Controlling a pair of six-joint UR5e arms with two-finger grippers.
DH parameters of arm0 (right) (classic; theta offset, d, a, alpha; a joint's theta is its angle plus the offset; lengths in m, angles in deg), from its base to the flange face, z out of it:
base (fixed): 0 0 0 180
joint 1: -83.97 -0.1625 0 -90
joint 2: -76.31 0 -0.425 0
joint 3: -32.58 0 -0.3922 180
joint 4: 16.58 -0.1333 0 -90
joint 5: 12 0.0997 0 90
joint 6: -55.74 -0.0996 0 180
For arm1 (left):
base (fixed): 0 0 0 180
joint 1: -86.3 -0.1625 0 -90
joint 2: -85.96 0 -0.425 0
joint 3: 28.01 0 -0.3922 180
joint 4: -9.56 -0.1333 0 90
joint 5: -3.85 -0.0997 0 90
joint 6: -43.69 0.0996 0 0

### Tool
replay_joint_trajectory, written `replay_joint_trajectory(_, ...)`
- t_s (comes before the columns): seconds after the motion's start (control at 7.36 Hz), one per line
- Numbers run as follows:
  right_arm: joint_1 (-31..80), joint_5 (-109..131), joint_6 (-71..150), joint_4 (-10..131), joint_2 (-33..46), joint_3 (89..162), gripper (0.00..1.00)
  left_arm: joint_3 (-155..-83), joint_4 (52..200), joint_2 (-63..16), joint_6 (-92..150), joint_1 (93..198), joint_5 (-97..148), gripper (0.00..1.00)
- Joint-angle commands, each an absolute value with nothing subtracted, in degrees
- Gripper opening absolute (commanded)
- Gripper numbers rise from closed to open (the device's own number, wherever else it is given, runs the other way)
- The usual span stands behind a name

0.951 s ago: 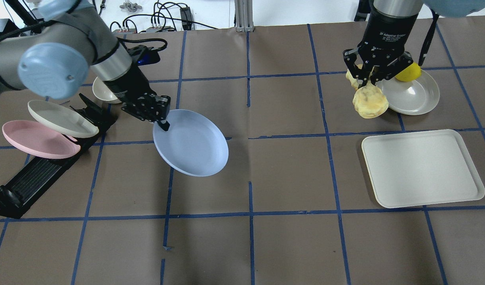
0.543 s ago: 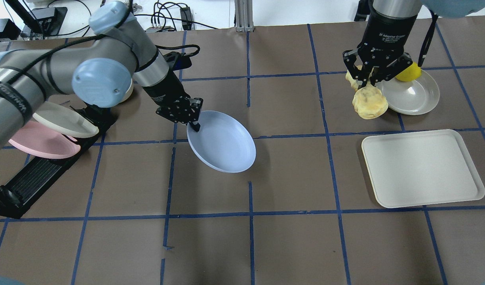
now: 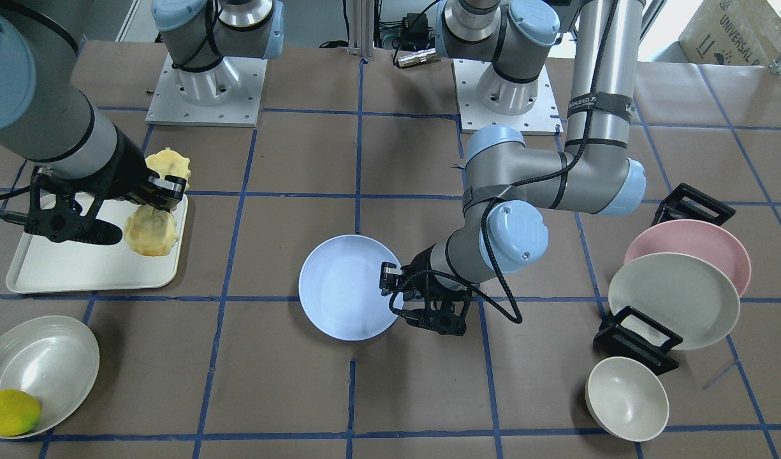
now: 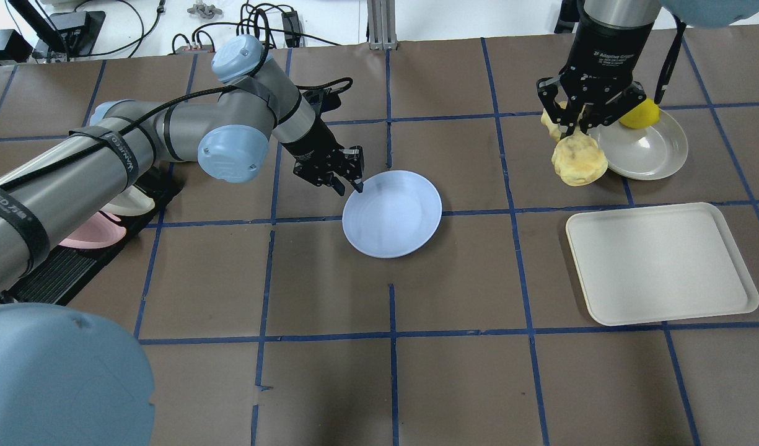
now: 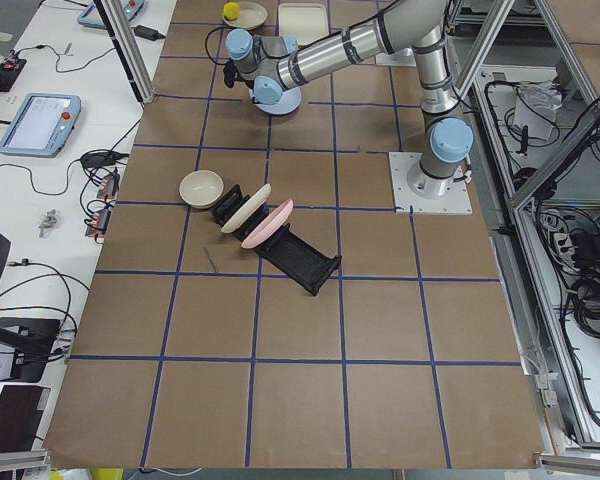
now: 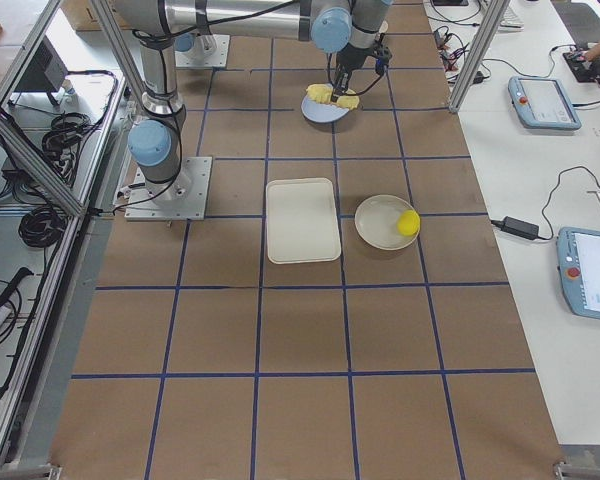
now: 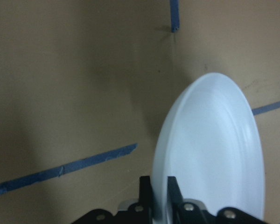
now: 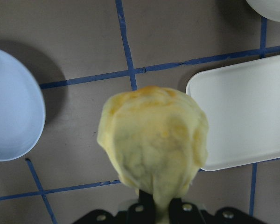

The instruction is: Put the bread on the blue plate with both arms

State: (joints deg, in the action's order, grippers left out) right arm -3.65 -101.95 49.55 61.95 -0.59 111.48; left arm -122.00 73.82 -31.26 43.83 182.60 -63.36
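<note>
My left gripper is opening at the near-left rim of the blue plate, which sits low near the table's middle, almost level. I cannot tell whether it touches the table. The left wrist view shows the fingers on either side of the plate's rim. My right gripper is shut on the bread, a bumpy pale-yellow loaf held about level by its middle above the table at the far right. In the right wrist view the bread fills the middle and the blue plate lies at the left edge.
A white tray lies at the right. An off-white plate with a lemon sits behind the bread. A black rack holds a pink plate and an off-white plate, with a bowl beside it.
My left arm has carried the blue plate rightward from near the rack to the table's middle and levelled it out. The right gripper with the bread has stayed put.
</note>
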Motion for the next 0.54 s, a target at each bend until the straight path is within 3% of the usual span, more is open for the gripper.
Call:
replay_joint_trajectory(0.0,-6.7,-98.4,42.4,62.8,1.5,110.4,0.07,-122.0,78.5,-25.4,43.2,180.9,-67.8,1.0)
replay_joint_trajectory(0.41,-21.2,-98.4,27.2,75.9,12.4,107.4,0.07,-120.9,96.5,-9.7,49.2,176.5,-80.8,1.0)
